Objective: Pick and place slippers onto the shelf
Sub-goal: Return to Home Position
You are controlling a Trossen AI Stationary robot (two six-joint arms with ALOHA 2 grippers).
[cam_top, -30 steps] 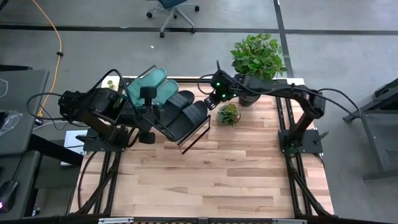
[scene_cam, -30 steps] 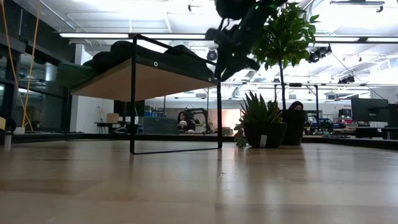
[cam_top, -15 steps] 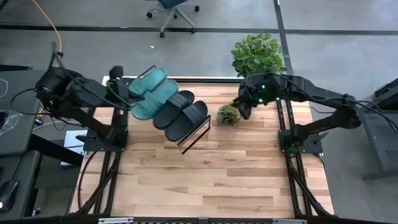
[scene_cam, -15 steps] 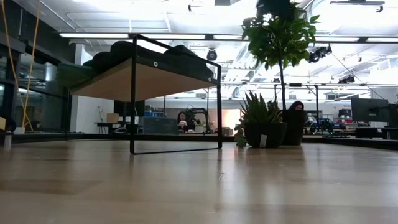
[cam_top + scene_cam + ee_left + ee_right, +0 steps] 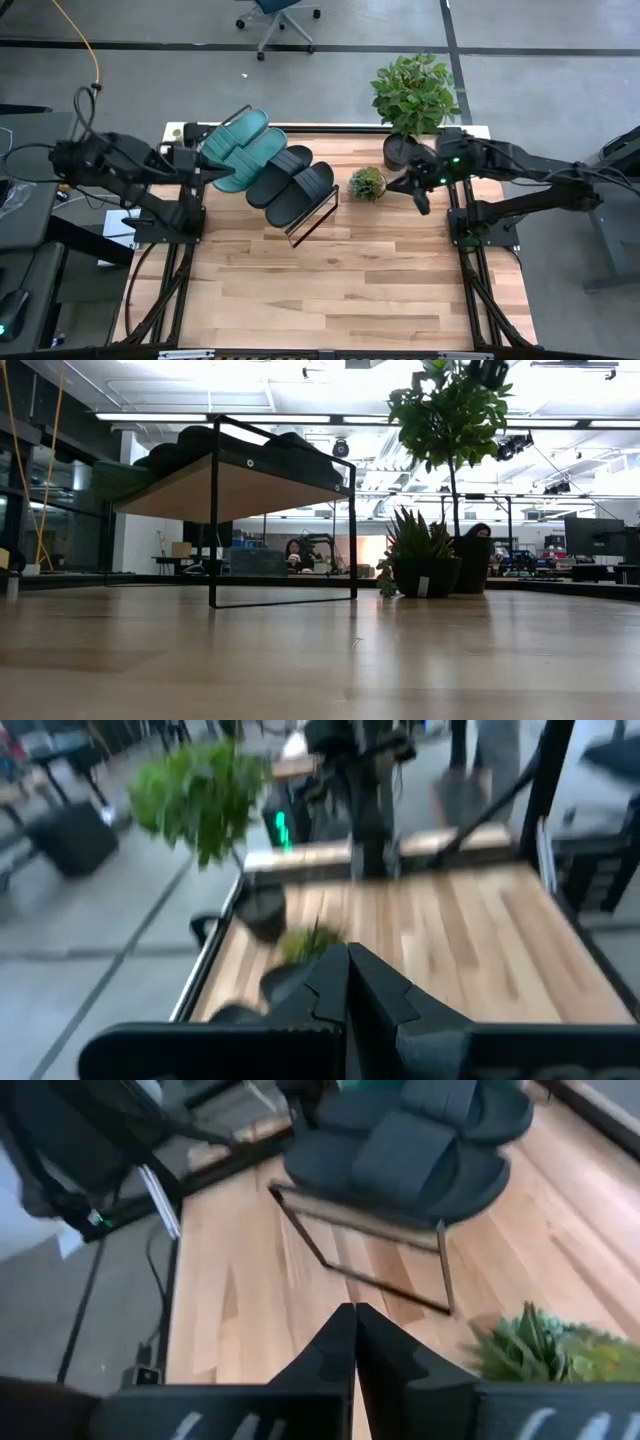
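High view, slippers: two teal slippers (image 5: pixel 238 150) and two black slippers (image 5: pixel 290 182) lie side by side on the shelf (image 5: pixel 313 221), which stands at the far left of the table (image 5: pixel 330 290).
High view, left gripper: the left gripper (image 5: pixel 220 174) hangs just beside the left edge of the teal pair. Whether it touches them cannot be told.
High view, right gripper: the right gripper (image 5: pixel 415 190) hangs at the far right, near the small plant (image 5: pixel 367 183) and the pot of the tall plant (image 5: pixel 414 88).
High view, risk: if the left arm swings on its way home, it could brush the teal pair and push it along the board. A low sweep by the right arm could tip a plant.
Low view, shelf: the level board sits on its black wire frame with dark slipper shapes on top. Both plants stand to its right. No gripper shows clearly.
Low view, risk: because the board is level, a slightly nudged slipper would probably stay put rather than slide off.
Left wrist view, pincer: the two dark fingers (image 5: pixel 385 1002) are pressed together with nothing between them.
Right wrist view, pincer: its fingers (image 5: pixel 320 1352) are also closed and empty. The black slippers and the wire frame lie ahead.
Right wrist view, risk: the small plant is nearest this gripper, so it seems the likeliest thing to be clipped.
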